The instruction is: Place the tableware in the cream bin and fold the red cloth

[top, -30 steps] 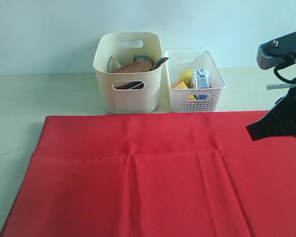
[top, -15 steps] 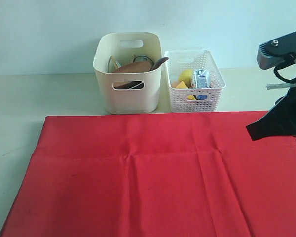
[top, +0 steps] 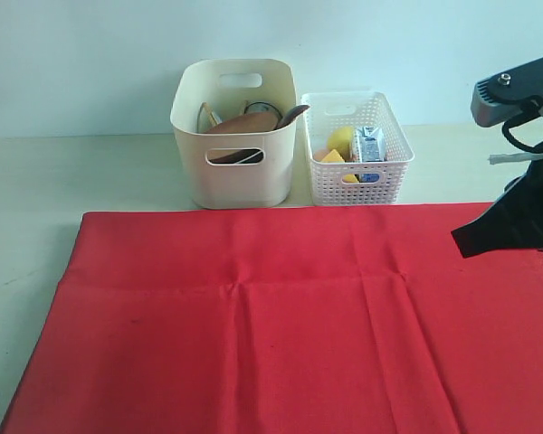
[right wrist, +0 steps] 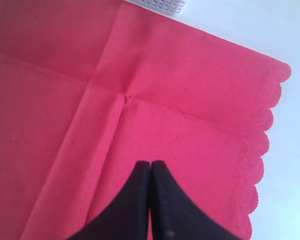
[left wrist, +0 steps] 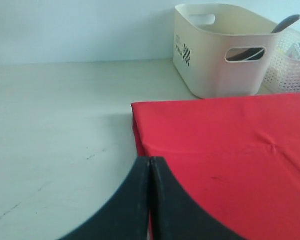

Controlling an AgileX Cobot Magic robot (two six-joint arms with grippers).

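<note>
The red cloth (top: 271, 316) lies spread flat over the near half of the table, creased, with its scalloped edge (right wrist: 262, 145) on the right. Behind it stands the cream bin (top: 235, 136), holding the brown wooden plate (top: 242, 124), a spoon handle (top: 294, 113) and other tableware, partly hidden. My right gripper (top: 459, 240) hangs shut above the cloth's right part, nothing between its jaws; in the right wrist view the right gripper (right wrist: 150, 164) is over red fabric. My left gripper (left wrist: 150, 160) is shut and empty near the cloth's left edge (left wrist: 136, 131), outside the exterior view.
A white perforated basket (top: 357, 149) stands right of the bin with a lemon (top: 340, 139), cheese and a blue milk carton (top: 369, 145) inside. Bare pale tabletop (left wrist: 60, 125) stretches left of the cloth. A wall rises behind the bins.
</note>
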